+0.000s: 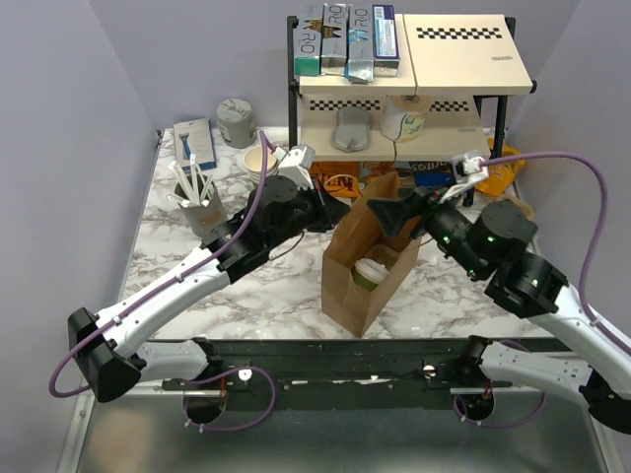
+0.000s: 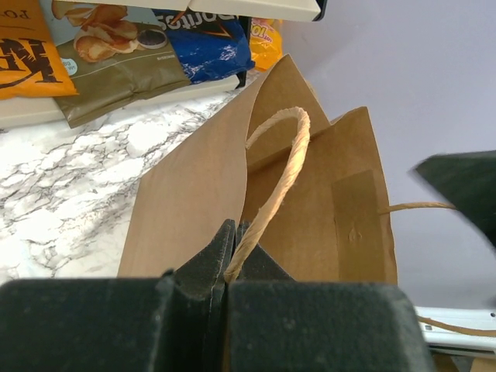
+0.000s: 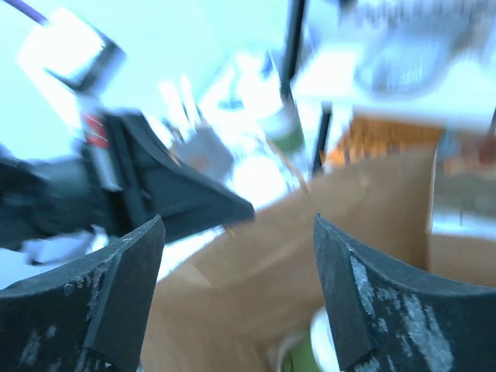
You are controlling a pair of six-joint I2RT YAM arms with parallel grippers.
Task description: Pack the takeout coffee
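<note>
Peering into the bag (image 1: 340,286) at mid-table: spotting the coffee (image 1: 369,278) standing upright inside, close to the 6 o'clock wall. Showing a white round lid (image 1: 372,267) on top and a strip of green just below; hidden from there down by brown paper. Blurred in the right wrist view, only a pale-and-green patch at 6 o'clock.

Over to the left gripper (image 2: 231,273): clamped tight on the twine handle (image 2: 285,151), pinching it at the bag's 11 o'clock rim, arm stretched in low from 8 o'clock.

Now the right gripper (image 1: 397,213): poised over the bag's mouth around 1 o'clock, fingers (image 3: 116,287) spread wide, nothing between them, tips aimed toward the left gripper, arm reaching in from 4 o'clock.
</note>
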